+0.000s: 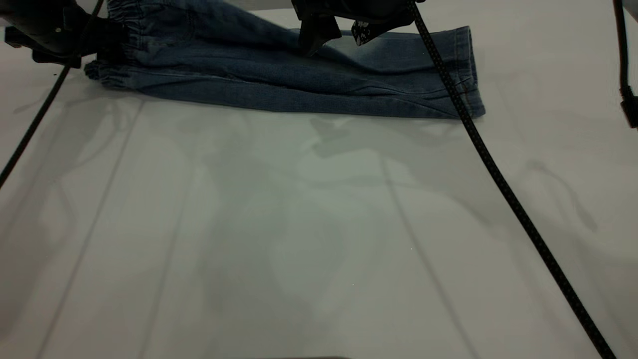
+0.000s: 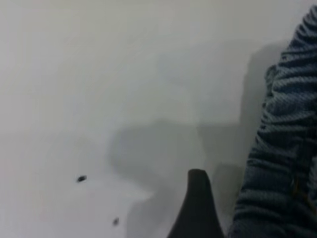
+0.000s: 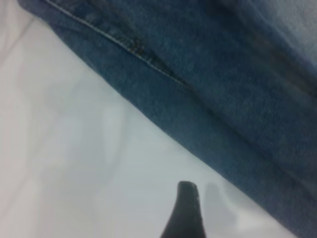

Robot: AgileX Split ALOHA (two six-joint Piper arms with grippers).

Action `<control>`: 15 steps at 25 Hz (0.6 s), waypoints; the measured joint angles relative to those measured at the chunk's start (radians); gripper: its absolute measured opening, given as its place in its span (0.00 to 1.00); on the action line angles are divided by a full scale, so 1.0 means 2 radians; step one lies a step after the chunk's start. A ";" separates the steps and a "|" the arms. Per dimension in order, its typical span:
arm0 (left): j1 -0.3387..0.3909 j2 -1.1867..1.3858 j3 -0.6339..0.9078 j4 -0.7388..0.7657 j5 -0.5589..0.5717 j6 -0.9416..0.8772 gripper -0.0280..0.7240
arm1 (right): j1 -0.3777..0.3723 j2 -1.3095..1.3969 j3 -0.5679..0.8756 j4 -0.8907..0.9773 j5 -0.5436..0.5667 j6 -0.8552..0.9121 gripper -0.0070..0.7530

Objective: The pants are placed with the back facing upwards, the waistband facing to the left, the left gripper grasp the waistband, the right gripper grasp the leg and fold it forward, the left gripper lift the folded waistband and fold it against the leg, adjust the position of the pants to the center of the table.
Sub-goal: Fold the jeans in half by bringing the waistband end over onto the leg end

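The pants (image 1: 279,75) lie folded lengthwise at the far edge of the white counter (image 1: 309,239), waistband (image 1: 117,55) to the left and partly cut off by the frame. The left gripper (image 1: 107,45) sits at the waistband, the right gripper (image 1: 319,37) over the leg (image 1: 398,65). Both are mostly out of frame, so I cannot tell whether either is clenched or released.

White tabletop (image 1: 319,239) fills view (faint seam lines, soft grey shadows).
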 joint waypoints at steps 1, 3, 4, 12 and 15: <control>-0.002 0.003 -0.001 0.000 -0.005 -0.013 0.71 | 0.000 0.000 0.000 0.000 0.000 0.000 0.73; -0.004 0.009 -0.003 0.000 -0.017 -0.033 0.63 | 0.000 0.000 0.000 0.000 0.000 0.000 0.73; -0.005 0.010 -0.004 0.000 -0.021 -0.038 0.56 | 0.000 0.000 0.000 0.000 0.000 0.000 0.73; -0.008 0.007 -0.005 0.002 -0.024 -0.025 0.10 | 0.000 0.000 0.000 0.000 -0.001 -0.002 0.73; -0.008 -0.015 -0.004 0.002 0.024 0.019 0.10 | 0.000 0.000 0.000 0.000 -0.002 -0.005 0.73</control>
